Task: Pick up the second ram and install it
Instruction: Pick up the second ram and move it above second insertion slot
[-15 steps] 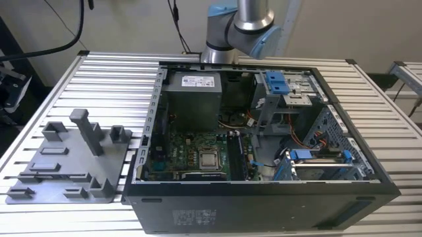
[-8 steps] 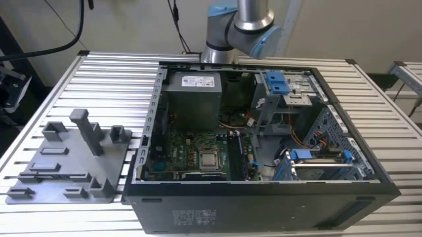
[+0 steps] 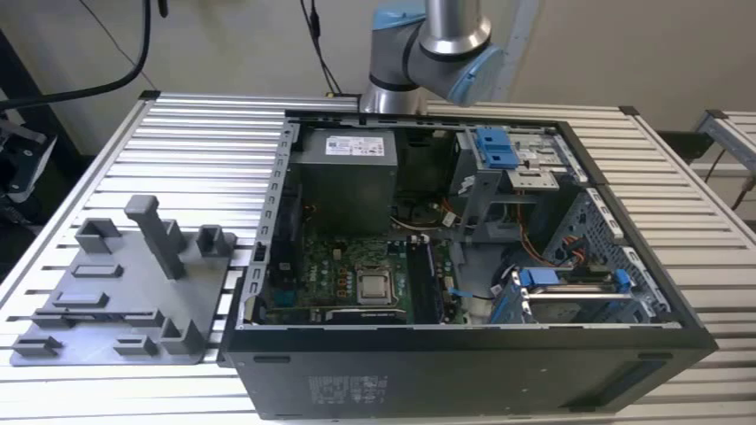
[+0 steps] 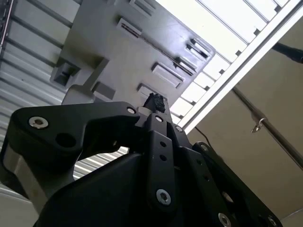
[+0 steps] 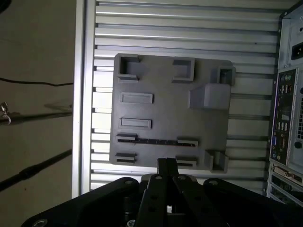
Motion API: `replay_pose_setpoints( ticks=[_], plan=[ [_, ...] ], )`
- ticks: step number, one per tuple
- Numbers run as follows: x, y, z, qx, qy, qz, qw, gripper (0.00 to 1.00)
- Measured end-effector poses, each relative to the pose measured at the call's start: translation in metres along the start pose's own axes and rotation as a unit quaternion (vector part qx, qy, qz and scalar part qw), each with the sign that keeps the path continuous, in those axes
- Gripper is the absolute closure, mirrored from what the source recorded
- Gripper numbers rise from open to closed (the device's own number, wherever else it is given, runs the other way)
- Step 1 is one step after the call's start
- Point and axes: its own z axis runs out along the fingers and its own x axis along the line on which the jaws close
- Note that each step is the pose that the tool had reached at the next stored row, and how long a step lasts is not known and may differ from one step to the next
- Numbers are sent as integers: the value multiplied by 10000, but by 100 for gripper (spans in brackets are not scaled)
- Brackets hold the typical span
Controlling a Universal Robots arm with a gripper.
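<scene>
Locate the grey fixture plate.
In the exterior view the grey fixture plate lies on the slatted table at the exterior view's left, beside the open computer case.

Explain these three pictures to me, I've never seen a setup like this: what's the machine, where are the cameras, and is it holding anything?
The machine is one robot arm, rising behind an open computer case on a slatted metal table. The exterior view looks at the whole table from off the arm. Both wrist views come from cameras on the arm, looking past its gripper down at a grey fixture plate, which lies beside the case on the exterior view's left. A thin dark strip standing in one slot of the plate looks like the second ram. The fingers are together and hold nothing.
</scene>
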Motion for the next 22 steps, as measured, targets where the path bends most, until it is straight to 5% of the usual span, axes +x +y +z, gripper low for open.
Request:
replay_pose_setpoints(
  ticks=[9,13,17,22],
  plan=[
    [0,0,1,1,2,-46,10000,89],
    [1,1,0,5,15,-323,9995,89],
    [0,1,0,6,31,-672,9977,89],
    [0,1,0,7,52,-1122,9937,89]
  ],
)
